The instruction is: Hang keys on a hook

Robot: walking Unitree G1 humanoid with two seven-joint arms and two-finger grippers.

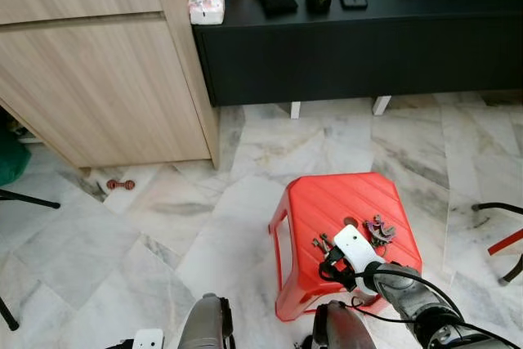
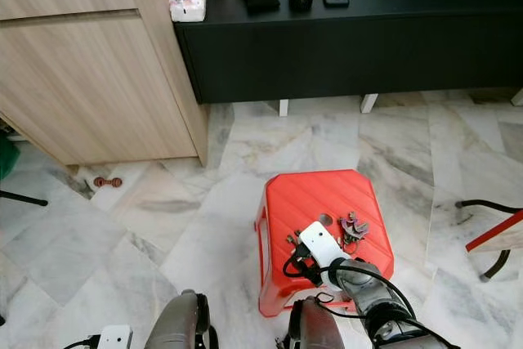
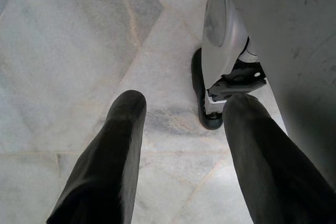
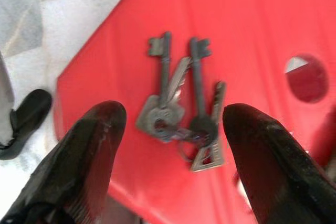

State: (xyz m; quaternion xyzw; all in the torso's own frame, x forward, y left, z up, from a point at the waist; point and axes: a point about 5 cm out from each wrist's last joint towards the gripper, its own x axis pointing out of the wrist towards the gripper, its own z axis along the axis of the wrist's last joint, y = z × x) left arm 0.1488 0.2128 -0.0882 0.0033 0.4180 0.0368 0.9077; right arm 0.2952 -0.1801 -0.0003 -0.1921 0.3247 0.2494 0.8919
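Hovering low over the red stool (image 1: 343,210), right claw (image 4: 173,124) spread wide, one black finger on each side of the key bunch (image 4: 181,108), not yet touching it. Lying flat near the stool's left edge, those keys: several dark old-style shanks fanned out from a small ring, just beside the round hole (image 4: 304,80) in the seat. Sitting further right on the same seat, a second small cluster of metal bits (image 1: 379,230), too small to identify. Hanging idle by the leg, left claw (image 3: 178,129) likewise parted, only marble floor (image 1: 163,226) beneath. Judging the step as the pre-grasp for the pick-up, with nothing of the hanging done. Risking first a scrape-and-slide: flat keys on smooth ribbed plastic, likely to skate ahead of a closing finger and drop off the near edge onto the floor. Risking next a partial pinch, catching one shank while the rest swing loose on the ring, making later threading onto a hook awkward. Risking also a fingertip jammed down on the seat if the descent runs too deep, possibly tipping or shoving so light a stool. Showing no hook anywhere around the wooden cabinet (image 1: 98,79) or the black worktop (image 1: 351,6) with its clutter, so needing a walk and a search with the bunch dangling, where a weak hold could let it slip.
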